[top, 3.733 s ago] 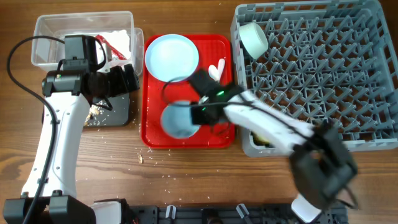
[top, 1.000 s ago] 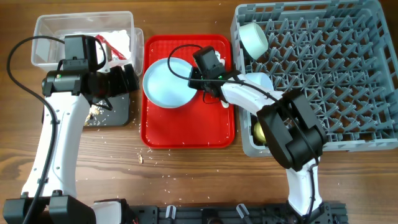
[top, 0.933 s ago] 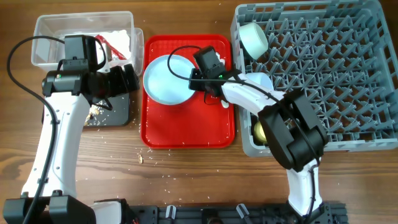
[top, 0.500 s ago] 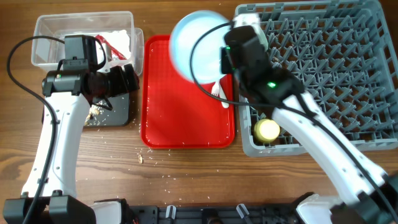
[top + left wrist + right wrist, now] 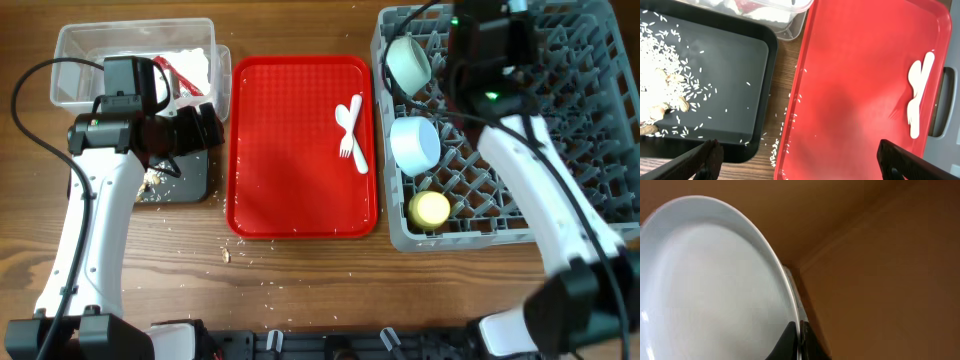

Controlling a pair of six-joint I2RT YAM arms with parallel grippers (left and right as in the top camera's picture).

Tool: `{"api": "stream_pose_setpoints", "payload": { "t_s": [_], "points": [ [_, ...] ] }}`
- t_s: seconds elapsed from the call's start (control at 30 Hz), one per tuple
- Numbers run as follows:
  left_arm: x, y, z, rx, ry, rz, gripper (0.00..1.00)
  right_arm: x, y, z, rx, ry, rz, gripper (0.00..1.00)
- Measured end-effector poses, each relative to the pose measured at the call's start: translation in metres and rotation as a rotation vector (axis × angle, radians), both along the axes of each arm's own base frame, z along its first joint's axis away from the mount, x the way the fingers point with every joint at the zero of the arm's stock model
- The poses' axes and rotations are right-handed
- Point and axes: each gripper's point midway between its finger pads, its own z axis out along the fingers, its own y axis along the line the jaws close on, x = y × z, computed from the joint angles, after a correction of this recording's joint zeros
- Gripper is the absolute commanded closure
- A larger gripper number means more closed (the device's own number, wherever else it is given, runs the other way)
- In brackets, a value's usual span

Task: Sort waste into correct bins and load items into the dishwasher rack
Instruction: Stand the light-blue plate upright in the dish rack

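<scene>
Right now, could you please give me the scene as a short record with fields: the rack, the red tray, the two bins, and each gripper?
rack: the grey dishwasher rack holds the pale green bowl, the light blue bowl and the yellow cup
red tray: only the white fork and spoon lie on it
clear tub: red wrapper and white napkin
black tray: rice and brown scraps
left gripper: open, empty
right gripper: shut on the rim of the light blue plate
</scene>
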Motion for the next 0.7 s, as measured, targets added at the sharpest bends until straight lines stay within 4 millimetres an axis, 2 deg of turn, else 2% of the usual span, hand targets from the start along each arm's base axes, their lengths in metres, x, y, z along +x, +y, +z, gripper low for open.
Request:
{"api": "stream_pose_setpoints", "payload": {
  "t_s": [0.07,0.1,0.2,0.23,0.27,0.3,0.4,0.53,0.6,0.63,0.67,0.7],
  "points": [
    [0.000,0.000,0.000,0.000,0.000,0.000,0.00,0.011,0.002,-0.027,-0.041,0.081,0.008,0.96],
    [0.000,0.000,0.000,0.000,0.000,0.000,0.00,0.018,0.003,-0.047,-0.066,0.135,0.013,0.96],
    [0.000,0.000,0.000,0.000,0.000,0.000,0.00,0.024,0.002,-0.065,-0.081,0.175,0.013,0.96],
    [0.000,0.000,0.000,0.000,0.000,0.000,0.00,0.026,0.002,-0.069,-0.082,0.180,0.012,0.77],
    [0.000,0.000,0.000,0.000,0.000,0.000,0.00,0.027,0.003,-0.073,-0.082,0.188,0.016,0.52],
    [0.000,0.000,0.000,0.000,0.000,0.000,0.00,0.028,0.004,-0.074,-0.078,0.190,0.022,0.40],
    [0.000,0.000,0.000,0.000,0.000,0.000,0.00,0.029,0.005,-0.074,-0.043,0.159,0.016,0.24],
    [0.000,0.000,0.000,0.000,0.000,0.000,0.00,0.028,0.006,-0.074,-0.006,0.128,0.008,0.09],
    [0.000,0.000,0.000,0.000,0.001,0.000,0.00,0.024,0.006,-0.062,0.016,0.102,0.014,0.09],
    [0.000,0.000,0.000,0.000,0.001,0.000,0.00,0.016,0.010,-0.053,0.055,0.092,0.033,0.09],
    [0.000,0.000,0.000,0.000,0.001,0.000,0.00,0.007,0.020,-0.044,0.121,0.081,0.073,0.05],
    [0.000,0.000,0.000,0.000,0.000,0.000,0.00,-0.002,0.040,-0.037,0.244,0.060,0.146,0.01]
  ]
}}
